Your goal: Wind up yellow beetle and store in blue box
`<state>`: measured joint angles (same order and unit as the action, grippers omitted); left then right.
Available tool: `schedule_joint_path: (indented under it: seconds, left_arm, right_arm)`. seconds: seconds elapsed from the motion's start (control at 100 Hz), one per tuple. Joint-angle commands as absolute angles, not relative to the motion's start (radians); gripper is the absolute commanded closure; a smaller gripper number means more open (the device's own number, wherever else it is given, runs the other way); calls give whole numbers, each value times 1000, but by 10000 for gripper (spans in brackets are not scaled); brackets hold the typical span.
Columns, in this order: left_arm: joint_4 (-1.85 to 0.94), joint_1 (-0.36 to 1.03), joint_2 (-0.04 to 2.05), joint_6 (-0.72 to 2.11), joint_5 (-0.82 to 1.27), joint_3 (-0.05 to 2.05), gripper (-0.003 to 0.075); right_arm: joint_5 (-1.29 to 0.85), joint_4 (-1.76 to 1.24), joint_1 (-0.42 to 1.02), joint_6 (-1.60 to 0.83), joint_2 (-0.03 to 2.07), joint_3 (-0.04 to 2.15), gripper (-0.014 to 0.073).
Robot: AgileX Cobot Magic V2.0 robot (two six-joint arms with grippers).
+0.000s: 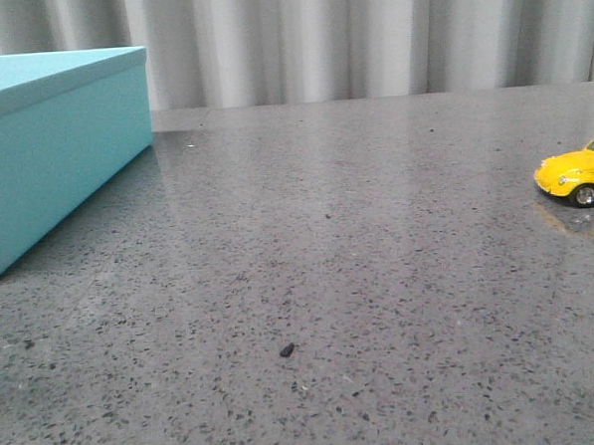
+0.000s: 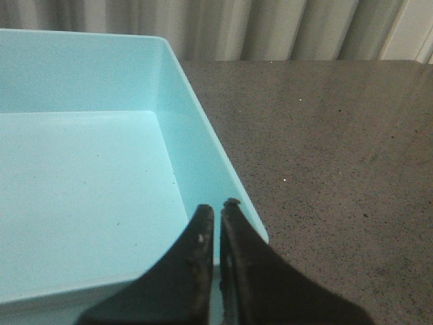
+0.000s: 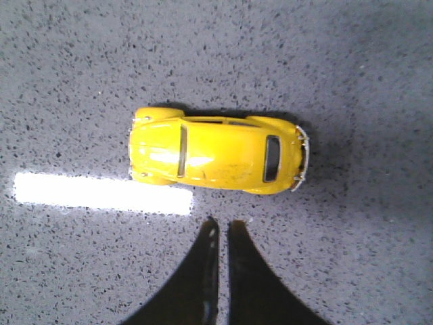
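Yellow beetle (image 1: 579, 175) sits at the front view's far right edge, blue box (image 1: 54, 146) upper left, both the right gripper (image 3: 222, 227) and left gripper (image 2: 218, 213) pinched nearly closed, so descending without opening probably just knocks the car rolling.

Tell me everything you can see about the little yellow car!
The yellow beetle is a small, glossy toy car with a rounded roof, dark windows, silvery bumpers and black wheels with silver hubs. It looks like painted metal or hard plastic. It stands upright on its wheels on the speckled grey table, at the right edge of the front view, nose pointing left, far from the blue box. The right gripper hangs above it, fingers nearly closed, not touching it.
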<state>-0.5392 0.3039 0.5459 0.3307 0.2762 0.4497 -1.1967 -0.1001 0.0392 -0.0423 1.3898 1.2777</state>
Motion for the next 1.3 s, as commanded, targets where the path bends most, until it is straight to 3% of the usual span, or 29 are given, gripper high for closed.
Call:
schedule_joint_path:
  seconds: [0.0,1.29]
  left_arm:
    - [-548,312,556,330,219,485,741]
    - [-554,312,556,330,219,481,741]
  right_arm:
    - [-1190,-136,62,-63,1396,1310,645]
    - [-1062,-50,96,-88,1541,1308,645]
